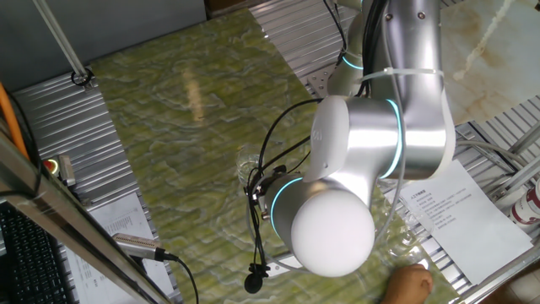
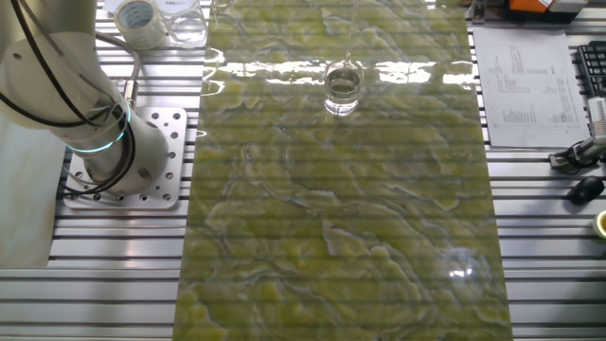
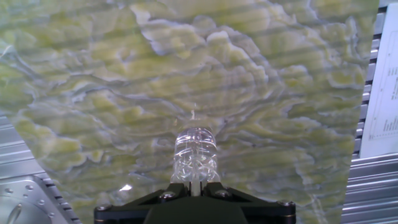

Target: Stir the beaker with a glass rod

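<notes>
The beaker [image 3: 194, 154] is a small clear glass cylinder standing upright on the green marbled mat [image 3: 93, 93], directly below my gripper [image 3: 195, 185] in the hand view. The two black jaws are shut on the glass rod [image 3: 195, 180], a thin pale stick running down from between them into the beaker. In the other fixed view the beaker [image 2: 343, 85] stands near the mat's far edge, with the rod [image 2: 350, 43] a faint line rising out of it; the gripper is above that frame. In one fixed view the arm [image 1: 354, 160] hides the gripper, and only a glass rim [image 1: 248, 165] shows beside it.
A translucent tape roll [image 2: 140, 21] and other clear glass vessels [image 2: 187, 24] stand at the far left on the slotted metal table. The arm's base [image 2: 123, 156] is bolted at the left. Printed sheets [image 2: 521, 85] and cables lie at the right.
</notes>
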You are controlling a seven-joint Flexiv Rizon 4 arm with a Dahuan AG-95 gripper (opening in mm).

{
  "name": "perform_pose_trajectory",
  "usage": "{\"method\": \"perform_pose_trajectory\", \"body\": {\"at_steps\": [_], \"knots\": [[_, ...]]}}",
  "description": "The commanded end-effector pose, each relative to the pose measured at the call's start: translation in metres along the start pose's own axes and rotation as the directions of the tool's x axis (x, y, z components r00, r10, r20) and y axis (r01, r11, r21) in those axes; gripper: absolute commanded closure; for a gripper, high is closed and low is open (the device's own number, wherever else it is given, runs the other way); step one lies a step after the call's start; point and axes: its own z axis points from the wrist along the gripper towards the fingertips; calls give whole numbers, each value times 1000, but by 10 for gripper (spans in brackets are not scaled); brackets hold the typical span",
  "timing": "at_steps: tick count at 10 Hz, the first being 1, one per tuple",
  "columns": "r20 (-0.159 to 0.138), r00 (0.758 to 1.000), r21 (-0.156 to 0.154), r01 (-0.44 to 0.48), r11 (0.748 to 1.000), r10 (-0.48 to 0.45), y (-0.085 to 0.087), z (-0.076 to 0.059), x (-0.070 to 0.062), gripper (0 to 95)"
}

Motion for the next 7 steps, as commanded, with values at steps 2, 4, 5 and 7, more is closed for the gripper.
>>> {"method": "perform_pose_trajectory", "body": {"at_steps": [2,4,5,7], "knots": [[8,1000,-2,4,1000,-4,0,-4,4,950],[8,1000,-1,11,1000,-11,0,-5,5,950],[11,1000,0,13,1000,-13,0,-6,6,950],[25,1000,-1,15,1000,-15,-1,-10,10,950]]}}
